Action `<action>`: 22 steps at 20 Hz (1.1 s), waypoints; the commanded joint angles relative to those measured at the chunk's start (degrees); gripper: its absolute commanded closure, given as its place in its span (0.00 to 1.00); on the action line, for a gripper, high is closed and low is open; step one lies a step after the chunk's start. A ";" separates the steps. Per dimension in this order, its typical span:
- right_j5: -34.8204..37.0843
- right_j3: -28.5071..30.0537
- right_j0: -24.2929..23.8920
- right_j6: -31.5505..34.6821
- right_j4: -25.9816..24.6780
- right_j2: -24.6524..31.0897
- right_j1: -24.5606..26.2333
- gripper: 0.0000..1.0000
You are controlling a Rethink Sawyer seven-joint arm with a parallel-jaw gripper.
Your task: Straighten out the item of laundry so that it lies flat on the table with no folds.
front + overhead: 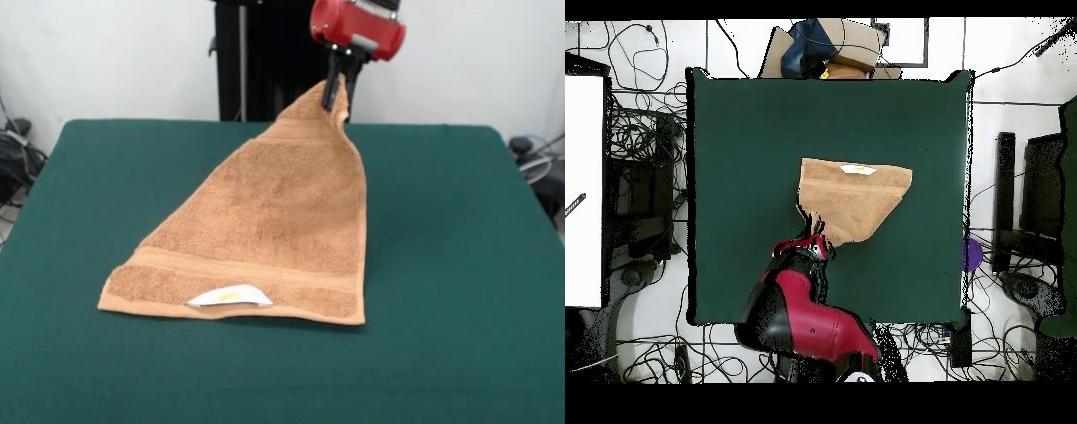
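Note:
The item of laundry (265, 221) is a tan terry towel hanging as a tall triangle. Its top corner is pinched in my gripper (336, 95), which is shut on it well above the table (459, 265). The towel's lower edge rests on the green top, with a border band and a small white label with a yellow mark (229, 297) facing the front. In the overhead view the item of laundry (853, 198) narrows toward my gripper (814, 238), and its label edge lies on the side away from the arm.
The red and black arm (800, 315) reaches in over the table's (735, 150) edge. Cables and dark equipment (640, 180) lie on the floor around the table. A cardboard box (835, 45) sits beyond the far edge.

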 commanded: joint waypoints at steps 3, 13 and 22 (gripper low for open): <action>-4.31 2.34 -0.26 21.39 1.29 3.77 3.54 1.00; -6.52 1.84 -1.17 24.62 2.85 7.52 4.16 1.00; -7.93 -0.24 1.98 26.78 5.12 6.60 7.49 1.00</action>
